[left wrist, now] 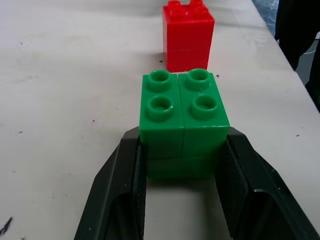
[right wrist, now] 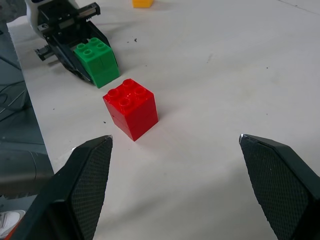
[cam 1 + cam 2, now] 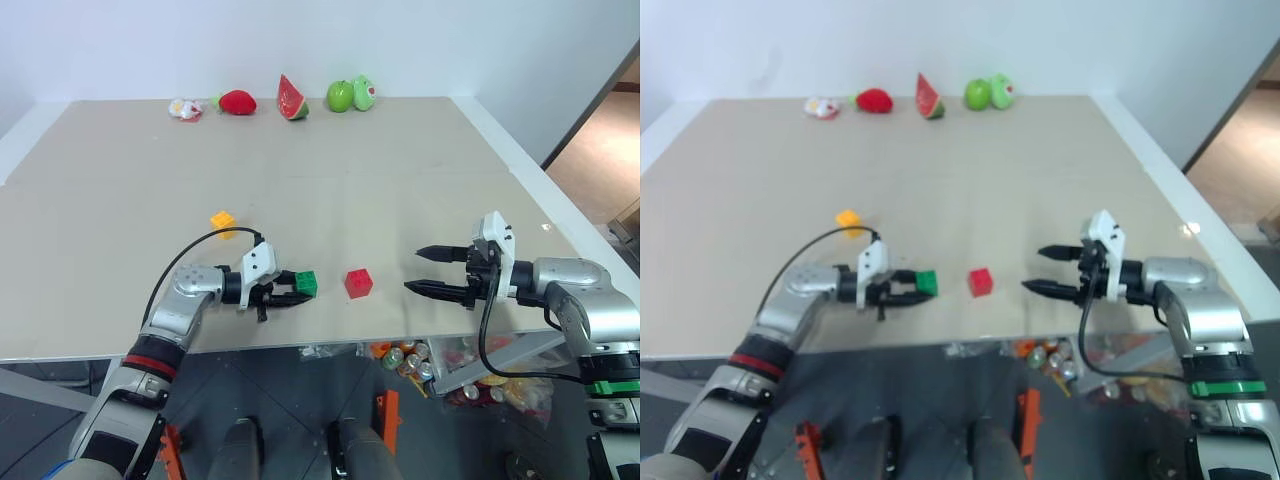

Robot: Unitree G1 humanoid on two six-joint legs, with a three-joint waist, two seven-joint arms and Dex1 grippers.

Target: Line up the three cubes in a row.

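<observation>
While toy fruits (image 3: 291,98) line far table (image 3: 400,200) edge, path unobstructed

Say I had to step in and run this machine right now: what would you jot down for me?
Left gripper: jaws shut on the green cube, near the table's front edge.
Right gripper: jaws open, holding nothing, pointing at the red cube.
Red cube sits apart from the green one, beside it.
Yellow cube lies farther back.
Done: green grasped. Left: set all three in a row.
</observation>
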